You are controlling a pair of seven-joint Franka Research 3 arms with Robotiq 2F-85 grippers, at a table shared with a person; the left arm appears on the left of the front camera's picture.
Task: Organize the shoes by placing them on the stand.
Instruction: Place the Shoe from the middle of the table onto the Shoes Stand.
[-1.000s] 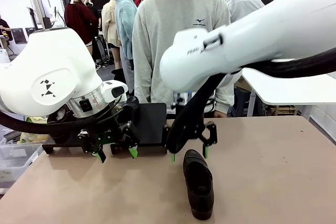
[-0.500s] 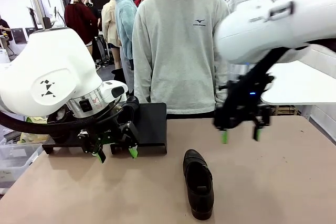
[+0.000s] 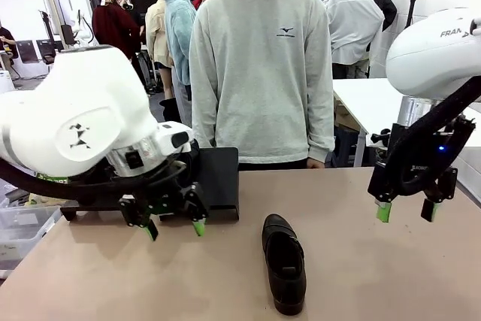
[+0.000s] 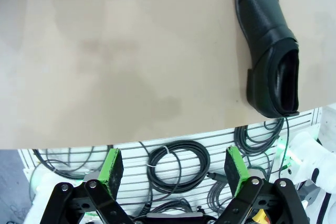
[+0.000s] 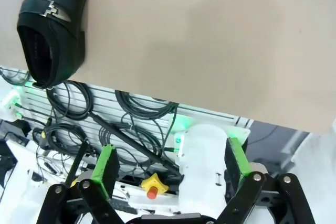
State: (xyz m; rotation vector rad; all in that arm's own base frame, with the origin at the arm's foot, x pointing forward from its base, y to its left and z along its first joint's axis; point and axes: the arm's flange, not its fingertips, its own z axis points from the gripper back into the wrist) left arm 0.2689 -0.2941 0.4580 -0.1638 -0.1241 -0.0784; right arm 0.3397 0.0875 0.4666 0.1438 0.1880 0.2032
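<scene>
We see 1 shoe lying alone mid-worktop, toe toward the person. Left end effector hovers wide open, empty, beside the black stand; right end effector hangs spread, empty, well apart.

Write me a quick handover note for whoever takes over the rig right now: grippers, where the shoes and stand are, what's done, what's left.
Left gripper: jaws open, empty, raised over the table's left side, just in front of the stand.
Right gripper: jaws open, empty, raised over the table's right side, well clear of the shoe.
Shoe: one black shoe lies on the table near its front edge, centre, heel toward the robot.
Stand: low black platform at the far left of the table; dark shoes partly visible on it behind the left arm.
Done: other shoes already placed on the stand.
Left: pick up the shoe and set it on the stand.
</scene>
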